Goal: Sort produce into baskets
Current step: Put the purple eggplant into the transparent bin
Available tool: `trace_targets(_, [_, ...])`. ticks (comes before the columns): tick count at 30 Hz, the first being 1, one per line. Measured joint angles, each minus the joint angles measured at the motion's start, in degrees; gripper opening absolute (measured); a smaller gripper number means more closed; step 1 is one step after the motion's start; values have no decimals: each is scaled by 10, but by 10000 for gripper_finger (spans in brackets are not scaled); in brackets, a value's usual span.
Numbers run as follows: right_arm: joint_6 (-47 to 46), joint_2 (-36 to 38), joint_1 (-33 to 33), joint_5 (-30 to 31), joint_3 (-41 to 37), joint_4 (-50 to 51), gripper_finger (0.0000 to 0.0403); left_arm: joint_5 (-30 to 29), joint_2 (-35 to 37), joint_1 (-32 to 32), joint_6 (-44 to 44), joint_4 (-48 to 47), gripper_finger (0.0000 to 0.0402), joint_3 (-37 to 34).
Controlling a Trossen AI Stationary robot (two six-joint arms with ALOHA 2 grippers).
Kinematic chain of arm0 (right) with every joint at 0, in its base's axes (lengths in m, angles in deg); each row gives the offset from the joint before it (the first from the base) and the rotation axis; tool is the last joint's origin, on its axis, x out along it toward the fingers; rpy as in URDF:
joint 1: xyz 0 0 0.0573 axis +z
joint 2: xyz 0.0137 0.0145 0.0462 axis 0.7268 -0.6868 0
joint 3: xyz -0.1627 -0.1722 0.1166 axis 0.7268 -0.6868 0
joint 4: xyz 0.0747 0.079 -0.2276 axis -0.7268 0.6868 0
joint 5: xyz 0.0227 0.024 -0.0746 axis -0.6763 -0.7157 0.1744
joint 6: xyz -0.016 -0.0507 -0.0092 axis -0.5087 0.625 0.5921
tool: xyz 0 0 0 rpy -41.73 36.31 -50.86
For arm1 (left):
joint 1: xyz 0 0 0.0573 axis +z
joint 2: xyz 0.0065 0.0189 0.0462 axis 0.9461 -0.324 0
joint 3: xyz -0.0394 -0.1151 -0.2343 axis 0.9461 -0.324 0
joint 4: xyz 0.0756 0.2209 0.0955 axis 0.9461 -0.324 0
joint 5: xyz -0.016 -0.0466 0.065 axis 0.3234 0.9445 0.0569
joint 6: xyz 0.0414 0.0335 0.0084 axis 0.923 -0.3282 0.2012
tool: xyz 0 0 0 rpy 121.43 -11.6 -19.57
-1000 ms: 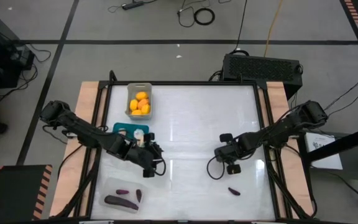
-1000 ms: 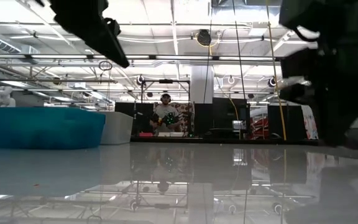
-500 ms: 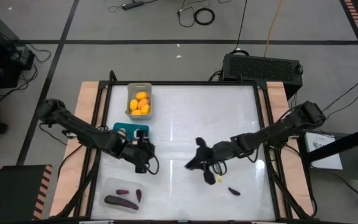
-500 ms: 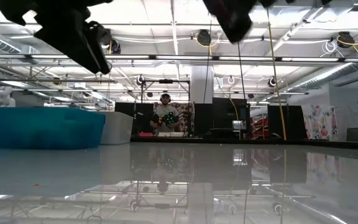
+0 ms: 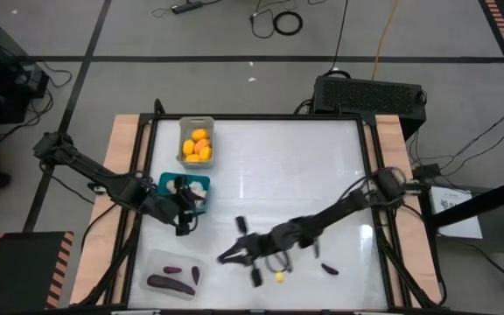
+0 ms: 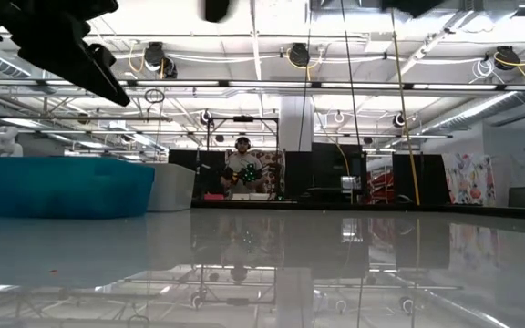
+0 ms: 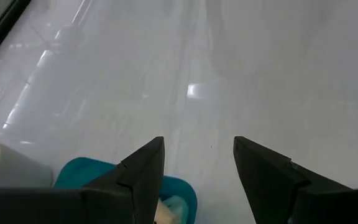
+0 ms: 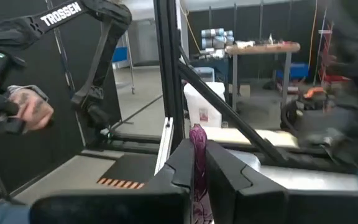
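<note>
Right gripper (image 5: 234, 255) has swung across table toward clear bin (image 5: 173, 274), fingers clamped on purple eggplant (image 8: 197, 163); drop likely next. Left gripper (image 7: 197, 155) parted, empty, withdrawn over teal bin (image 5: 185, 192).

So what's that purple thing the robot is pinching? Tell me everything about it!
It's a small toy eggplant, dark purple and a bit shiny, long and thin with a rounded tip. The right gripper squeezes it between its two dark fingers, one on each side, so it stands upright with the tip poking out past them. Its lower end is hidden. From above, that gripper has reached toward the clear basket, where other eggplants already lie.
</note>
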Motion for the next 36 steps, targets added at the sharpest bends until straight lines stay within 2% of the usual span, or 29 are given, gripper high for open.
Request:
trace_targets(9, [16,-197,-3,-3,289,85,19,-1,33,0,-5,-12,201,-1])
trace_targets(16, [-12,-292,-4,-3,432,172,42,-1,33,0,-5,-13,201,-1])
trace_targets(22, [-39,-315,-7,-1,463,234,86,-1,33,0,-11,-12,201,-1])
trace_targets(29, [-50,-294,-10,0,463,312,166,2,32,0,-20,-12,201,-1])
trace_targets(33, [-50,-256,-10,-4,463,418,198,3,32,0,-20,-12,201,-1])
trace_targets(36, [-61,-211,-12,-35,463,565,212,7,32,-1,-20,-12,201,-1])
